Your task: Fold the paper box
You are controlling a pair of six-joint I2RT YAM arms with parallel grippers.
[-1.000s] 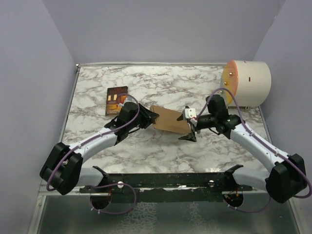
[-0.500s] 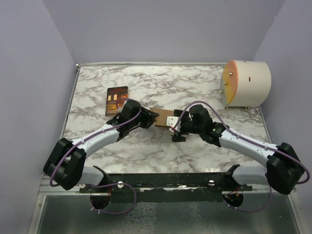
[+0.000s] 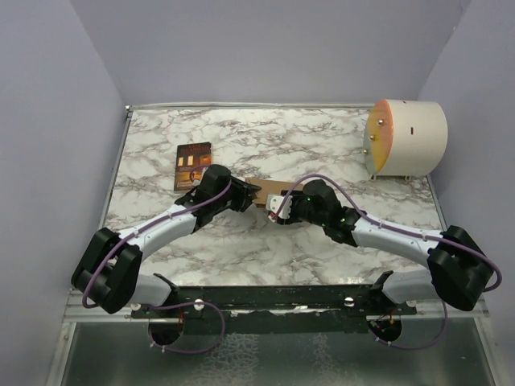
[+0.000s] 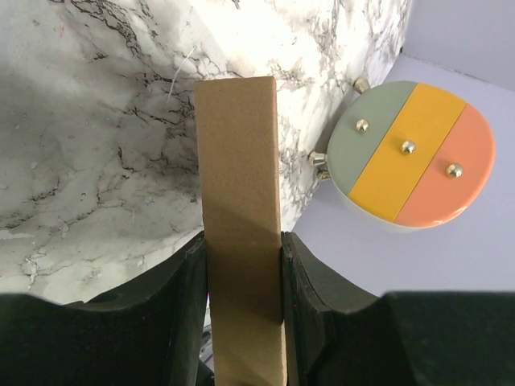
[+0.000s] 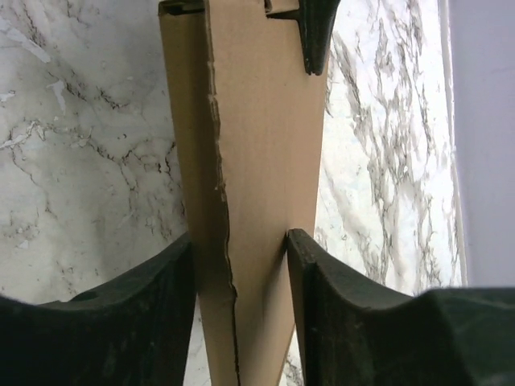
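Note:
The brown cardboard paper box (image 3: pixel 267 187) sits folded and narrow at the table's middle, held between both arms. My left gripper (image 3: pixel 253 194) is shut on its left end; in the left wrist view the box (image 4: pixel 238 201) stands edge-on between the black fingers (image 4: pixel 310 281). My right gripper (image 3: pixel 278 211) is shut on its right end; in the right wrist view the box (image 5: pixel 257 161) shows a torn seam, squeezed between the fingers (image 5: pixel 318 305). The left gripper's fingertip (image 5: pixel 315 32) grips its far end.
A dark book (image 3: pixel 192 165) with an orange picture lies at the back left, just behind the left arm. A large cream cylinder (image 3: pixel 406 137) with a striped face (image 4: pixel 410 153) stands at the back right. Purple walls surround the marble table (image 3: pixel 241 249).
My right arm has swung left and closed on the box's right end, covering most of it. My left gripper has kept its grip and shifted slightly.

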